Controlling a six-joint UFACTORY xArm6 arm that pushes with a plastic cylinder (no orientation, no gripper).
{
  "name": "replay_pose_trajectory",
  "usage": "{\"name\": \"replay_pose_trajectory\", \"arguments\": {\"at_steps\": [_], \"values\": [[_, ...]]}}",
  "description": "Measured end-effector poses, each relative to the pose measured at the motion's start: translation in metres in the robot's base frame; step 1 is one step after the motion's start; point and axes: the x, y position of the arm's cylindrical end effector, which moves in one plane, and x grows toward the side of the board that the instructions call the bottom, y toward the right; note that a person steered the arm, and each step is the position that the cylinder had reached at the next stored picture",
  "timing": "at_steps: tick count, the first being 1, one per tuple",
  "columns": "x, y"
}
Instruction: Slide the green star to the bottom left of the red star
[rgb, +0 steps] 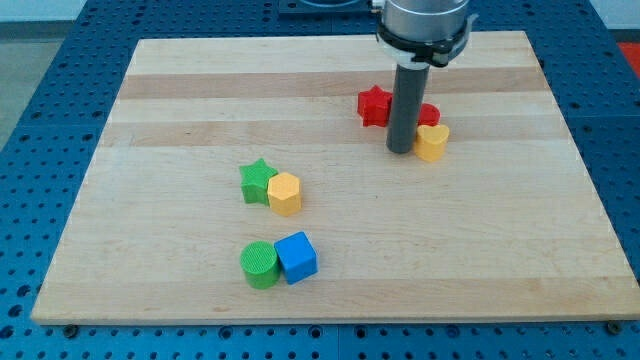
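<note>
The green star (256, 181) lies left of the board's middle, touching a yellow hexagon block (285, 192) on its right. The red star (374, 105) lies toward the view's top right of centre. My tip (400, 151) stands just right of and below the red star, touching or nearly touching a yellow block (432, 142) on its right. A second red block (428, 114) shows partly behind the rod. The tip is far to the right of and above the green star.
A green cylinder (260, 265) and a blue cube (296, 257) sit together near the view's bottom, below the green star. The wooden board (150, 130) lies on a blue perforated table (40, 80).
</note>
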Motion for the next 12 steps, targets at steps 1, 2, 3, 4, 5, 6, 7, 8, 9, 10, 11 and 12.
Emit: {"name": "replay_pose_trajectory", "arguments": {"at_steps": [1,2,3,4,5,6,7,8,9,10,11,12], "values": [[0.013,-0.046],[0.013,-0.103],[0.009,-0.151],[0.010,-0.197],[0.030,-0.235],[0.063,-0.247],[0.082,-0.230],[0.076,-0.197],[0.056,-0.168],[0.043,-0.144],[0.041,-0.120],[0.041,-0.098]]}}
